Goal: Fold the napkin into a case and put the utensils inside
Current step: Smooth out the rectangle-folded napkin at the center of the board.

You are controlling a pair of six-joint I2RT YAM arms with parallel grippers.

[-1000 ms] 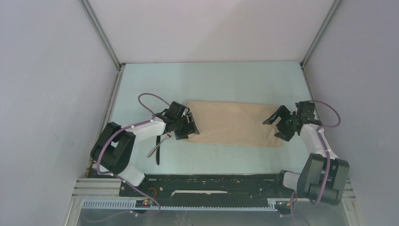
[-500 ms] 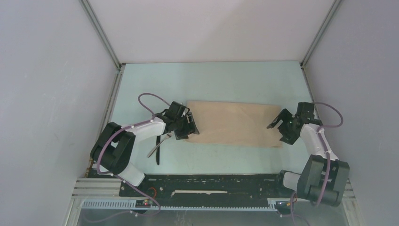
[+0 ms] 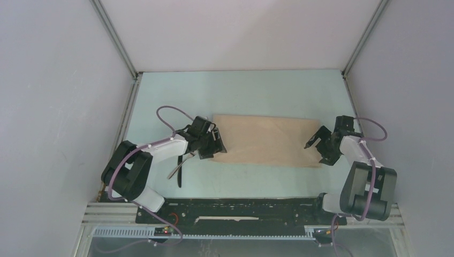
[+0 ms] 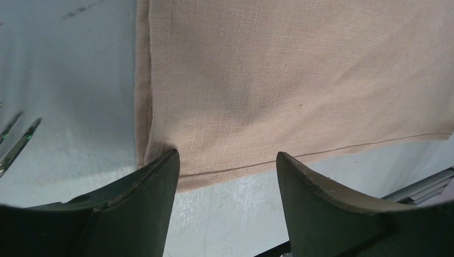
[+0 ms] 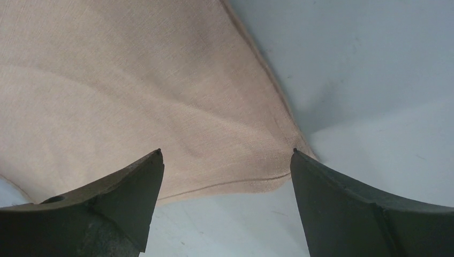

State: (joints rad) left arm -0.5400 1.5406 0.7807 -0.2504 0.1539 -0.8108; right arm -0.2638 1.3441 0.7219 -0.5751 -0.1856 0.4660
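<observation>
The pincer [image 4: 227, 155] has its two dark fingers [image 4: 144, 198] spread wide. Just ahead of them the beige napkin [image 4: 300, 75] lies flat on the pale bench [image 4: 69, 64]. Its near hem runs across the gap, and its doubled left edge meets the left fingertip. Far to the left, the tines of a fork [image 4: 16, 136] poke in. A metal rail [image 4: 423, 184] shows right of the right finger.
</observation>
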